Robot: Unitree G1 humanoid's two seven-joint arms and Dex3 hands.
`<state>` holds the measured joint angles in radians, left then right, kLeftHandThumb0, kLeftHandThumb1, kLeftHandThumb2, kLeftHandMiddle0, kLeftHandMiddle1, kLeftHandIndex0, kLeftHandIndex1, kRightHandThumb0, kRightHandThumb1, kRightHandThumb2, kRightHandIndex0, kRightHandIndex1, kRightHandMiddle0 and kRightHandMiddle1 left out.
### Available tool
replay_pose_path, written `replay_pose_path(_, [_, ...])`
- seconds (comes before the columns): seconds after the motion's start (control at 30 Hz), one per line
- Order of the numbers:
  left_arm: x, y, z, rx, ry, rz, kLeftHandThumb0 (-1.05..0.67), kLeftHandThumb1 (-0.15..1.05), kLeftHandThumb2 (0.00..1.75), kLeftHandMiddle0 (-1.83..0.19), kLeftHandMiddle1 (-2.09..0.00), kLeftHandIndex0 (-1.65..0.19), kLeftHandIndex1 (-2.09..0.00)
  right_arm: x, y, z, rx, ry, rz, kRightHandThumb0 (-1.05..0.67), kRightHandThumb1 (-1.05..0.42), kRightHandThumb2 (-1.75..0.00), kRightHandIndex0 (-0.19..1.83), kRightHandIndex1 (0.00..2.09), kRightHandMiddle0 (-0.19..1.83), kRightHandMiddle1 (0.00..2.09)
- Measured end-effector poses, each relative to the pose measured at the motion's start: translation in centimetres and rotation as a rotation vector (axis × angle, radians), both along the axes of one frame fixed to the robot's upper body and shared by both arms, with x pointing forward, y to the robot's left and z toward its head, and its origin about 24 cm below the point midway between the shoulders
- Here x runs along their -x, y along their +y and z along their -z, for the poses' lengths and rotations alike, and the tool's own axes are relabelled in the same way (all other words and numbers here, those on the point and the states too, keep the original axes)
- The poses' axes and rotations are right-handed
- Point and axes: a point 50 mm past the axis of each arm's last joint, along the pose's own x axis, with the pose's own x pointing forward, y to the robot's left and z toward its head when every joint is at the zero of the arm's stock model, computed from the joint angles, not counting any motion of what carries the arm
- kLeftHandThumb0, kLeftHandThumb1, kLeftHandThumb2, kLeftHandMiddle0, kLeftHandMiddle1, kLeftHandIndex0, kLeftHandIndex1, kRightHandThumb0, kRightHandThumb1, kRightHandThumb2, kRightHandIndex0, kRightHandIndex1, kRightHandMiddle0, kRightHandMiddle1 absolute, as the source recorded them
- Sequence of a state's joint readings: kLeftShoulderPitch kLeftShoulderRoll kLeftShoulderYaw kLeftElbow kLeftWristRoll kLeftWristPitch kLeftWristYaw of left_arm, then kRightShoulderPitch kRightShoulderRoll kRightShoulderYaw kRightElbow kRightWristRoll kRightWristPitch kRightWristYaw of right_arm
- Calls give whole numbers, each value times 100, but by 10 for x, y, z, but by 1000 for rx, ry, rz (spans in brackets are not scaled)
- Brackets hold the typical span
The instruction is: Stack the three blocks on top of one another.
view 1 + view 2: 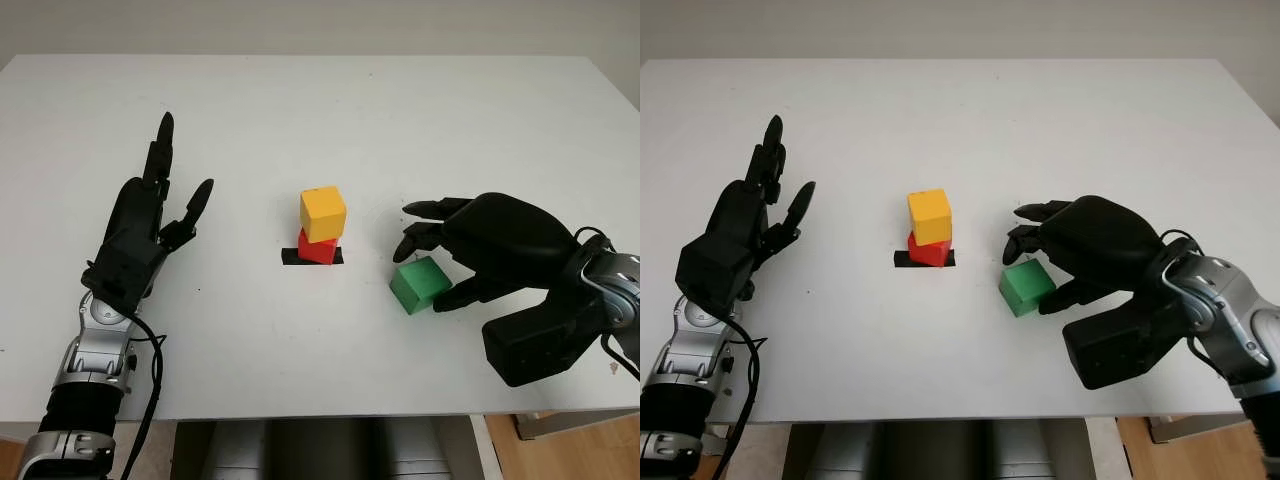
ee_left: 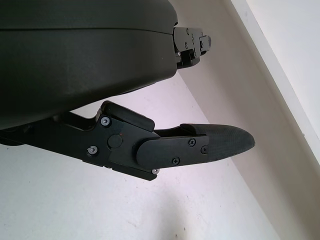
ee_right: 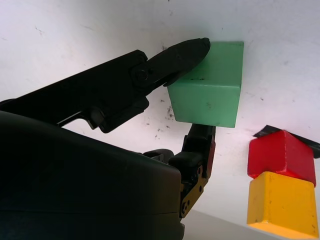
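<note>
White tabletop [image 1: 420, 110] spans the head camera's left eye view, with a pale wall band along its far edge. At centre I see the yellow block [image 1: 323, 213] sitting on the red block [image 1: 318, 246], which sits on a strip of black tape [image 1: 291, 258] stuck to the table. The green block [image 1: 420, 284] lies on the table to the right of that pair, apart from it and tilted off square. My right hand [image 1: 500, 250] is curled over the green block: fingers [image 1: 425, 210] arch above its far side and the thumb reaches its near right corner. My left hand [image 1: 150, 225] is open over the left part of the table, well apart from all three blocks, holding nothing.

From the right eye view I read the same layout (green block [image 1: 1026, 286] under the arched right hand [image 1: 1090, 250], two-block stack [image 1: 930, 230] on the tape).

On the left wrist view I see the black shell and one finger [image 2: 200, 147] of the left hand over bare white table, nothing in its grasp.

On the right wrist view, one fingertip [image 3: 187, 52] reaches an edge of the green block [image 3: 210, 90] and another finger [image 3: 197, 150] is near the opposite side; the block is not yet pinched between them. Red block [image 3: 280, 155] and yellow block [image 3: 280, 205] stand just beyond
</note>
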<state>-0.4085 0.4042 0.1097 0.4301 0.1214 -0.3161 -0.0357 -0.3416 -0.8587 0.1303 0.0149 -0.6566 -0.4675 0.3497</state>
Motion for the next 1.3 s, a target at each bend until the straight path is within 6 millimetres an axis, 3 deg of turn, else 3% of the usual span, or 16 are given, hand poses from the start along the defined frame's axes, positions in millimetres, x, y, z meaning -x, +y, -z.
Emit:
replay_pose_path(0.43, [0,0,0,-24,-2,-13,-77,105,48,5,-6,9,-6,-1,-1,1,-24,6,-19,-42,-89,-6,46,8,52,120])
replay_pose_path(0.8, [0,0,0,-19,3,-2,-77,105,49,5,-5,10,-5,-8,-3,-1,-351,162,29,-36,-91,-6,44,6,41,141])
replay_pose_path(1.07, [0,0,0,-6,7,7,-77,105,50,9,-5,13,-4,-18,-11,-5,-411,177,65,-43,-92,-6,34,1,40,150])
replay_pose_path(1.3, [0,0,1,-1,12,6,-79,105,50,8,-5,13,-5,-22,-12,-5,-533,253,62,-37,-94,-6,27,0,33,155])
